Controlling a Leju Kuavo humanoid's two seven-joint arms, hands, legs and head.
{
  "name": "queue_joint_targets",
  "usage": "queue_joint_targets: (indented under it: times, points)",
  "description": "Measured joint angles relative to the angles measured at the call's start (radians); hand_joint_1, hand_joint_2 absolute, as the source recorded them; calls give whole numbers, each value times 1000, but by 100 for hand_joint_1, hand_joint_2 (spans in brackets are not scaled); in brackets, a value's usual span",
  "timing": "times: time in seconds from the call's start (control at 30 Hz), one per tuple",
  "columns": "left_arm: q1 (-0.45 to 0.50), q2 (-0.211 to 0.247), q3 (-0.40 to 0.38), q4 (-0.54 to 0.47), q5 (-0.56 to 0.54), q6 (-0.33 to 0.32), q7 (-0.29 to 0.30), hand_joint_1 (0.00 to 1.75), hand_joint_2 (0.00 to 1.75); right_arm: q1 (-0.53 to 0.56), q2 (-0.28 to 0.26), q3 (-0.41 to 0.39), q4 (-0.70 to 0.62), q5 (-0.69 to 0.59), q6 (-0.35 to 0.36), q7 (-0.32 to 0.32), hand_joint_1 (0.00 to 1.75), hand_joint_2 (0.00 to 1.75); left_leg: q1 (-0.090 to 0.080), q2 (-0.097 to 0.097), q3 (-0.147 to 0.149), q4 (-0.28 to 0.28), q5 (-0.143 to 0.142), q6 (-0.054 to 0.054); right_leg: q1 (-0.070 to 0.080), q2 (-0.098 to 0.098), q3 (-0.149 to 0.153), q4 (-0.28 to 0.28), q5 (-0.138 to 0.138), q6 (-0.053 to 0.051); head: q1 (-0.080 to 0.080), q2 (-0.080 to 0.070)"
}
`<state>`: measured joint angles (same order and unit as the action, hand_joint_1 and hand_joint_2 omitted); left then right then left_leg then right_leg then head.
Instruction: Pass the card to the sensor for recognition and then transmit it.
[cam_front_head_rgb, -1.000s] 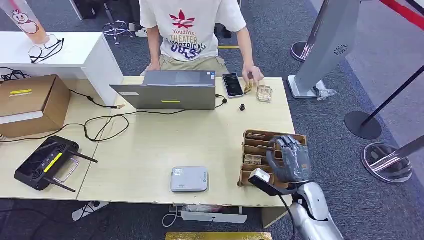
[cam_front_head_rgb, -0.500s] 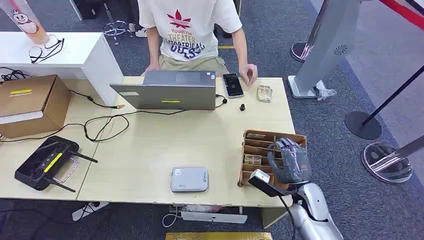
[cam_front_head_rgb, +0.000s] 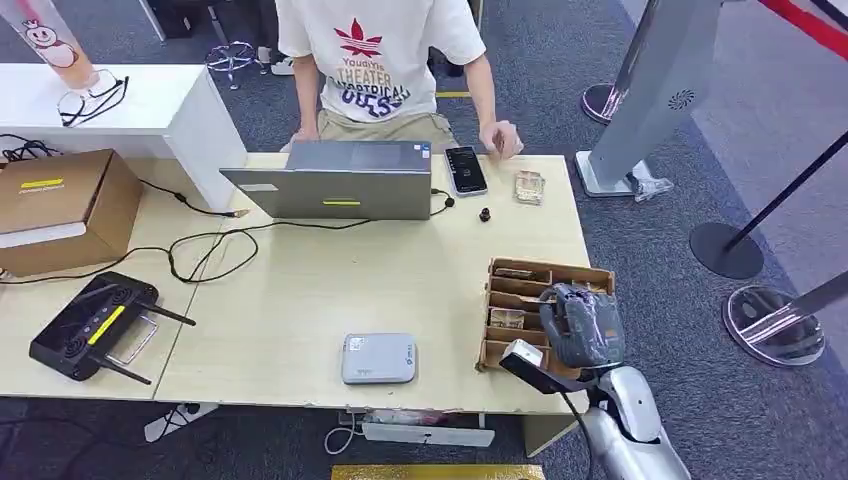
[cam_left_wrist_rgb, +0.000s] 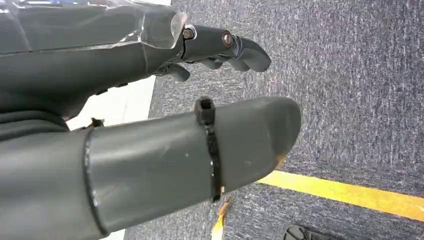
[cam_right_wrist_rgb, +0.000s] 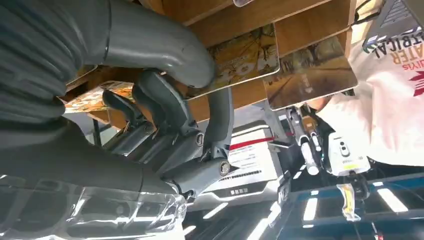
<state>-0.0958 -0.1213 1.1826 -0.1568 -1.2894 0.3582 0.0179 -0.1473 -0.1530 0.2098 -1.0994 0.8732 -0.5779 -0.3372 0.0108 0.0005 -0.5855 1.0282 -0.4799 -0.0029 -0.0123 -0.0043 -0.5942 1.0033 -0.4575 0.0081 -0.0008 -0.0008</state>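
In the cardboard rack (cam_front_head_rgb: 520, 300) at about four o'clock on the table (cam_front_head_rgb: 300, 300), a card (cam_right_wrist_rgb: 240, 57) stands in its slot, and the right hand (cam_front_head_rgb: 582, 325) reaches over it. From the right wrist, the thumb and a finger (cam_right_wrist_rgb: 220, 110) bracket the card's edge, but whether they actually pinch it I cannot tell. A shallow hold could let it slip or drag a neighbouring card (cam_right_wrist_rgb: 310, 75) out. The head view adds the grey sensor (cam_front_head_rgb: 378, 358) at between eight and nine o'clock from the rack. The left hand (cam_left_wrist_rgb: 150, 100) hangs over carpet, fingers loosely apart, holding nothing.
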Motion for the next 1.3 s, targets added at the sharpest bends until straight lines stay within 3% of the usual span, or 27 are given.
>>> queue_joint_targets:
  times: [0.23, 0.73, 1.03, 1.3]
  points:
    - [0, 0, 0, 0, 2, 0, 0, 0, 0, -9, 0, 0, 3, -11, 14, -7, 175, 175, 0, 0, 0, 0, 0, 0, 0, 0, 0, 0, 0, 0, 0, 0]
    - [0, 0, 0, 0, 3, -12, -11, 0, 0, -52, -42, 2, -18, -100, 125, -47, 175, 175, 0, 0, 0, 0, 0, 0, 0, 0, 0, 0, 0, 0, 0, 0]
    - [-4, 7, 0, 0, 2, -19, -11, 0, 0, -121, -112, 6, -74, -220, 305, -74, 175, 175, 0, 0, 0, 0, 0, 0, 0, 0, 0, 0, 0, 0, 0, 0]
    - [-4, 8, 0, 0, 6, -18, -21, 0, 0, -197, -164, 15, -95, -287, 413, -79, 175, 175, 0, 0, 0, 0, 0, 0, 0, 0, 0, 0, 0, 0, 0, 0]
